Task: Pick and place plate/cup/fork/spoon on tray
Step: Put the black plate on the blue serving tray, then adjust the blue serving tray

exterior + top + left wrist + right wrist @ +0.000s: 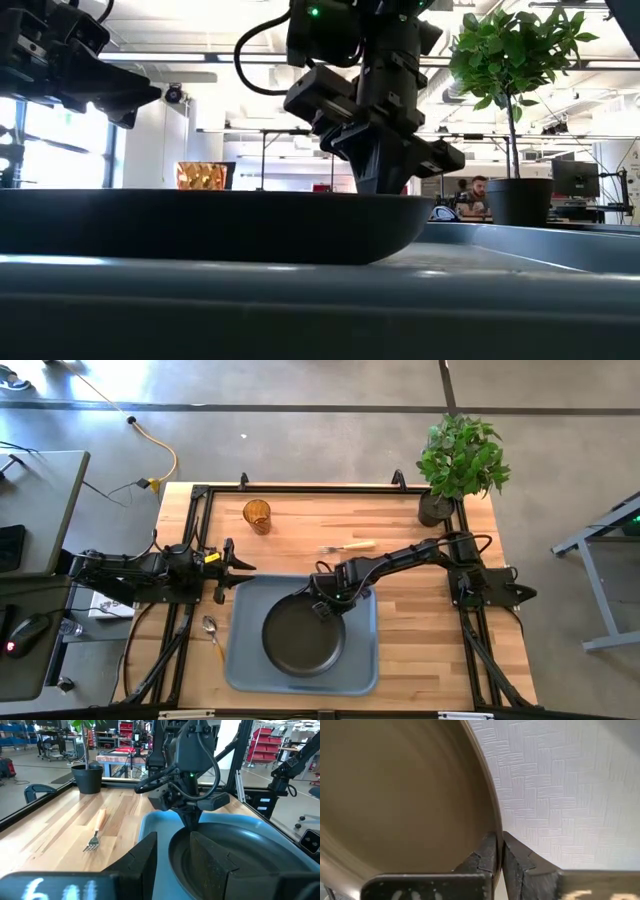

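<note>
Pinching the plate (303,638) by its thin rim, the right end effector (322,603) holds it on the tray (363,660) near the table's front edge; stiff, smooth, probably heavy, so slippage seems possible

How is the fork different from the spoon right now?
The fork lies on bare wood beyond the tray, pointing sideways along the table; the spoon lies beside the tray's left edge, pointing front to back. The fork ends in tines; the spoon ends in a rounded bowl. Both have light handles, and neither is on the tray yet.
</note>
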You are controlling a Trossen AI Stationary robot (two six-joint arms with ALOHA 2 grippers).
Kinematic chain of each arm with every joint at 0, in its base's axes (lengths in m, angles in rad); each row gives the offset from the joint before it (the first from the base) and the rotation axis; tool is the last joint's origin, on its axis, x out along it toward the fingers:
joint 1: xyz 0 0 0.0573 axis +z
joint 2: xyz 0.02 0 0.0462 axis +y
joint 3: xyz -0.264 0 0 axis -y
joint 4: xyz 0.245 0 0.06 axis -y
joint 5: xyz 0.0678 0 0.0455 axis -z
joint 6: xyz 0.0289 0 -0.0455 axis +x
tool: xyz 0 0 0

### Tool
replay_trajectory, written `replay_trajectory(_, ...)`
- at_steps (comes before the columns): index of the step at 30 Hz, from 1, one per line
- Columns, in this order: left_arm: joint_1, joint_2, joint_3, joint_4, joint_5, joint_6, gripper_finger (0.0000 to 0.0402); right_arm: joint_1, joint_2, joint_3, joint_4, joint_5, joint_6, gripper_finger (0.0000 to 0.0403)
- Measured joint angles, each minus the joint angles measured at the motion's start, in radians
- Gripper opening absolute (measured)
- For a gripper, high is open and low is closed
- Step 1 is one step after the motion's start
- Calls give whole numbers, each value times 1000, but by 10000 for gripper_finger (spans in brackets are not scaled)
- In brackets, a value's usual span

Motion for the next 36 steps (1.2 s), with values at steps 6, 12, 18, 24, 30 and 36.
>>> replay_trajectory(6,0,0,0,0,0,1,106,0,0,0,-2,3,0,56)
replay_trajectory(12,0,0,0,0,0,1,106,0,-15,0,1,1,24,89)
replay_trajectory(18,0,0,0,0,0,1,106,-2,-74,0,-3,35,72,94)
replay_trajectory(24,0,0,0,0,0,1,106,-6,-126,0,-51,99,85,94)
replay_trajectory(30,0,0,0,2,1,1,106,0,-168,0,-102,100,140,94)
replay_trajectory(36,0,0,0,8,1,-37,106,69,-211,0,-167,177,255,94)
